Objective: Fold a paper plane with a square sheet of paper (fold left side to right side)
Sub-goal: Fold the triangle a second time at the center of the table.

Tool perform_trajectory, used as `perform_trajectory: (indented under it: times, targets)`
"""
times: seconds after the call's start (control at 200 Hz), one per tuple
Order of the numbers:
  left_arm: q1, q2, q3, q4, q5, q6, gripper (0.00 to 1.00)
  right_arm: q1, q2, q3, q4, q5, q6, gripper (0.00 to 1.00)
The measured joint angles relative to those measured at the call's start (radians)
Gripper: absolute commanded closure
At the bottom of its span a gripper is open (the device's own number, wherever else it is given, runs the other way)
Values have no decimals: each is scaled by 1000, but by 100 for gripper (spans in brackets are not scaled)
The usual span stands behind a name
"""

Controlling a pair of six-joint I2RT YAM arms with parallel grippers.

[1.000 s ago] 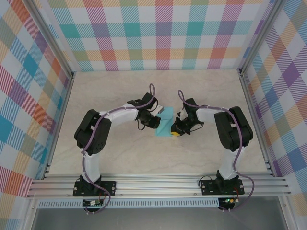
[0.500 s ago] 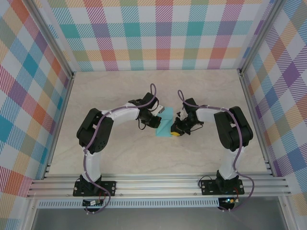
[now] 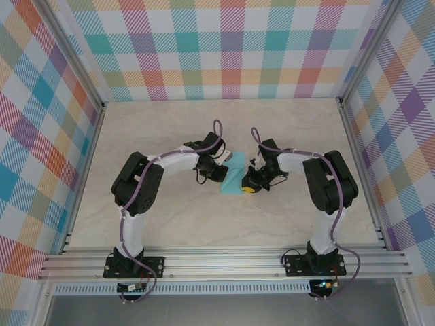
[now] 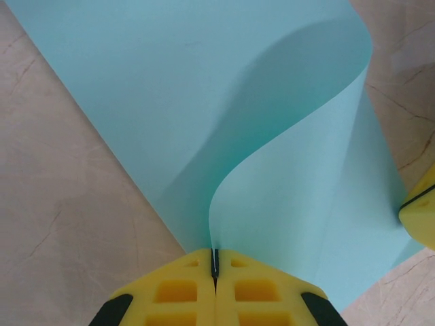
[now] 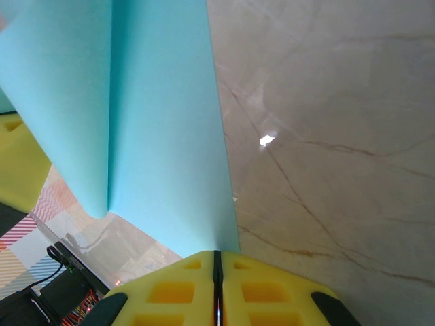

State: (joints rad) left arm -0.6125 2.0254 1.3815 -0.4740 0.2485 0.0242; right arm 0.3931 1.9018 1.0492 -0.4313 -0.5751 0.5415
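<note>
Pinching the turquoise paper (image 3: 233,180) from both sides, the two arms meet near the middle of the table (image 3: 163,136). The left gripper (image 4: 215,261) has its yellow fingers (image 4: 177,293) pressed together on one edge of the sheet. From that grip the paper rises in a smooth curl and bends over toward the right, while the rest of it lies flat on the table underneath. The right gripper (image 5: 216,261) is also squeezed closed on the paper, holding the opposite edge low against the surface. A corner of it shows as a yellow block at the right edge of the left wrist view, touching the sheet.

The table is a pale beige, stone-patterned surface with thin brown veins, and a small bright glint (image 5: 266,140) of light sits on it in the right wrist view. Walls (image 3: 231,47) in a pastel plaid of teal, orange, purple and yellow close it in on the left, back and right, held by aluminium posts (image 3: 353,81) at the corners. A slotted aluminium rail (image 3: 224,261) runs along the near edge, and both black arm bases are bolted to it. Purple cables (image 3: 216,129) loop along the white and black arms.
</note>
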Motion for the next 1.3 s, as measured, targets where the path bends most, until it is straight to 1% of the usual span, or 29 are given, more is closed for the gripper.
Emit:
perform_trajectory:
  times: [1.3]
  targets:
    - [0,14,5,8,-7,-1,99,0,5,8,-10,0,-3,91]
